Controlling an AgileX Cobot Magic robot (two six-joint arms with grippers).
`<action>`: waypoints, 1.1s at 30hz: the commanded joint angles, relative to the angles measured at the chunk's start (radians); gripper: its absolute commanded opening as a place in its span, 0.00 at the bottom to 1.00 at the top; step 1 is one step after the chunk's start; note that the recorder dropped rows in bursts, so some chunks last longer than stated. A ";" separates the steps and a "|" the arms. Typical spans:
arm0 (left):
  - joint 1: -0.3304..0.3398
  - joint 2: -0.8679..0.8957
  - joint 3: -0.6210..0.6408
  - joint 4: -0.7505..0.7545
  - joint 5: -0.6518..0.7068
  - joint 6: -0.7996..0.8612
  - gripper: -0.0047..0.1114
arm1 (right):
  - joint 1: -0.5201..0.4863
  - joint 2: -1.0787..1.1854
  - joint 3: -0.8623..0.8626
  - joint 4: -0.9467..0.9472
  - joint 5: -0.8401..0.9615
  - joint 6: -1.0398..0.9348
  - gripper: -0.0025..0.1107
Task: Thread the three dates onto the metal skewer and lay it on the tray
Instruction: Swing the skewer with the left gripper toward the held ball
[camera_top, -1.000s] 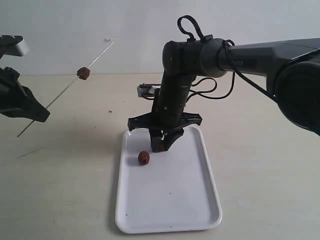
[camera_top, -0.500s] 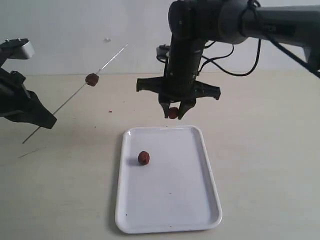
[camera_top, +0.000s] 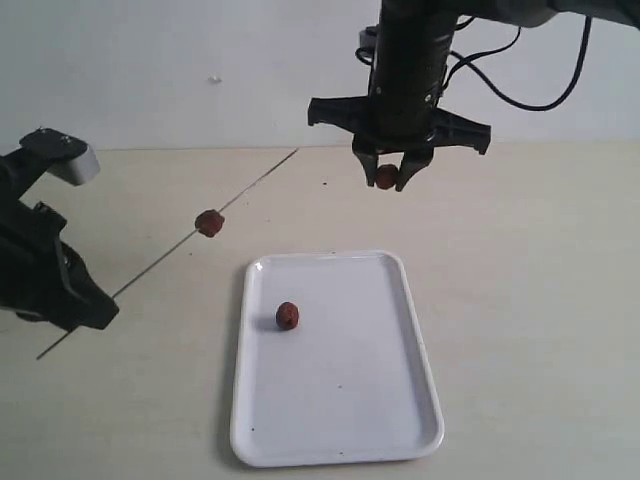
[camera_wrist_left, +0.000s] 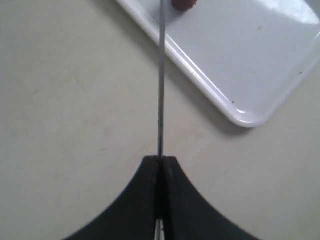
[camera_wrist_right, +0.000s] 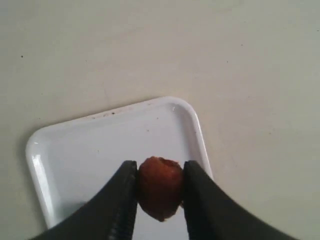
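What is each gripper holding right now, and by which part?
The left gripper is shut on the metal skewer near its lower end; one date sits threaded farther up. The right gripper pinches a second date by its opposite sides.

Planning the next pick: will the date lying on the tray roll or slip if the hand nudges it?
It probably rolls: the loose date is roundish and sits on a glossy tray. It is likely light and easy to grip: the right hand holds a similar date aloft in a plain pinch.
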 joint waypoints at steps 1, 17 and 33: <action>-0.007 -0.070 0.070 0.004 -0.012 -0.046 0.04 | -0.033 -0.039 -0.003 0.008 0.004 -0.008 0.29; -0.196 -0.137 0.106 0.056 0.077 -0.260 0.04 | -0.039 -0.130 0.121 -0.129 0.004 0.077 0.29; -0.418 -0.119 0.106 -0.074 -0.095 -0.299 0.04 | -0.036 -0.128 0.226 0.013 0.004 0.168 0.29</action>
